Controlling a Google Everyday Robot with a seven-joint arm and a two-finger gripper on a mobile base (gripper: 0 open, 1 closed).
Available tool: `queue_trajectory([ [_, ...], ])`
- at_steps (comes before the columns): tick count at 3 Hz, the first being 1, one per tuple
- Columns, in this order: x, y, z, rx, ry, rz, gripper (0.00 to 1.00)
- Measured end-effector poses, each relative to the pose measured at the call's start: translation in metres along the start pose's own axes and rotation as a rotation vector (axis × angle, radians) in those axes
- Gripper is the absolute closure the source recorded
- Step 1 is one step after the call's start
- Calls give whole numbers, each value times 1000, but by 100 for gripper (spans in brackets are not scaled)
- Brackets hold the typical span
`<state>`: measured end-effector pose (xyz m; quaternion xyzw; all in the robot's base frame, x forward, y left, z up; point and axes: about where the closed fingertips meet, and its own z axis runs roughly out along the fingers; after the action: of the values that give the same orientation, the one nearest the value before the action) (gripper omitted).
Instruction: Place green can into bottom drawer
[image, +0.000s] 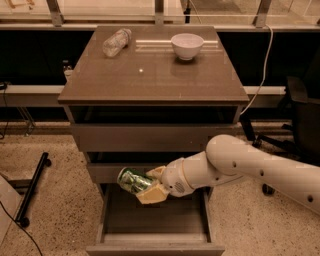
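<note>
The green can (133, 181) is a dented green metal can lying on its side in my gripper (149, 186). The gripper is shut on it, with pale fingers (151, 195) above and below its right end. The white arm comes in from the right. The can hangs above the back left part of the bottom drawer (155, 247), which is pulled out and open below the cabinet. I see nothing inside the drawer.
On the cabinet top (150, 80) lie a clear plastic bottle (116, 41) at the back left and a white bowl (187, 46) at the back right. The two upper drawers (150, 137) are shut. A black chair (300, 120) stands at right, a wheeled stand (30, 190) at left.
</note>
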<state>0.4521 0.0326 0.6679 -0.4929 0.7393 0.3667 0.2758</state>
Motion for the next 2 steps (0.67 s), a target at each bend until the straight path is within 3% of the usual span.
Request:
queue_trajectory([
  [2,99,-38,79,-75,-40,179,100],
])
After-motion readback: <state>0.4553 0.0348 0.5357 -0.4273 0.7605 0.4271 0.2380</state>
